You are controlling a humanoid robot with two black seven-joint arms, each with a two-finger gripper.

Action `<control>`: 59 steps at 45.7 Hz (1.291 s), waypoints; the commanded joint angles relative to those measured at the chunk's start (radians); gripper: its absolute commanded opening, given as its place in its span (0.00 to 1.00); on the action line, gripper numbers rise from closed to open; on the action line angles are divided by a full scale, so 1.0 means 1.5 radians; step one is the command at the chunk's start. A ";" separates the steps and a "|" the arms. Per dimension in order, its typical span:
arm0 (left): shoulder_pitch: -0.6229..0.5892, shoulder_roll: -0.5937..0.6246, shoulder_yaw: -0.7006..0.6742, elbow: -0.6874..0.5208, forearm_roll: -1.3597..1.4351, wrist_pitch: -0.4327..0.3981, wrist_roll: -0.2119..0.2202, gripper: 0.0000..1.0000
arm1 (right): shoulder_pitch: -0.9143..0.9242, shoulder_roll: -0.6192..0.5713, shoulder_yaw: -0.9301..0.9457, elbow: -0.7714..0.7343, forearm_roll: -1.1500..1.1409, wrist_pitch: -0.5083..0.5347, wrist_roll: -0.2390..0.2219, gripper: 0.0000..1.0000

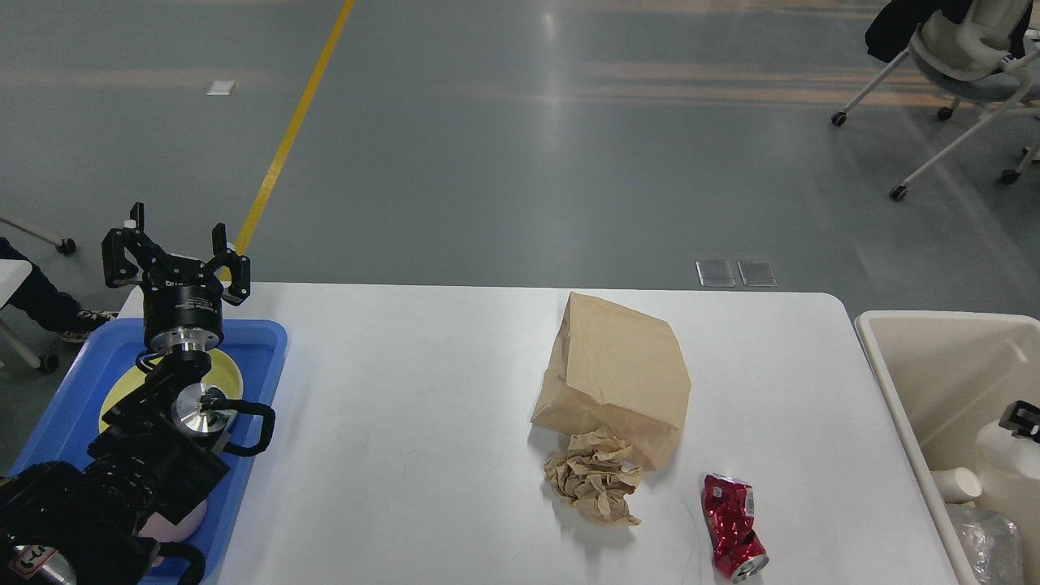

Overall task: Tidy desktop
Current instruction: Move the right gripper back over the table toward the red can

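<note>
The white desktop (406,406) fills the lower view. On it lie a brown paper bag (613,378), a crumpled ball of brown paper (593,485) just in front of the bag, and a crushed red can (734,526) to the right. My left gripper (175,248) is open and empty, raised above the far end of a blue tray (264,357) at the desktop's left edge. A small black part (1022,419) shows at the right edge over the bin; I cannot tell whether it is my right gripper.
The blue tray holds a yellow plate (227,375) and a pink item (188,522), both partly hidden by my left arm. A cream bin (934,357) stands right of the desktop with a white cup (959,485) and clear plastic inside. Office chairs stand far right.
</note>
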 commanded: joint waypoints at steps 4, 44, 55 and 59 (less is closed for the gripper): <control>0.000 0.000 0.000 0.000 0.000 0.000 0.000 0.96 | -0.013 0.016 0.002 -0.013 0.000 -0.001 0.000 1.00; 0.000 0.000 0.000 0.000 0.000 0.000 0.000 0.96 | 0.726 0.177 -0.187 0.437 -0.004 0.348 0.000 1.00; 0.000 0.000 0.000 0.000 0.000 0.000 0.000 0.96 | 0.691 0.222 -0.181 0.455 -0.004 0.396 -0.001 1.00; 0.000 0.000 0.000 0.000 0.000 0.000 0.000 0.96 | 0.588 0.225 -0.173 0.447 -0.005 0.378 -0.002 1.00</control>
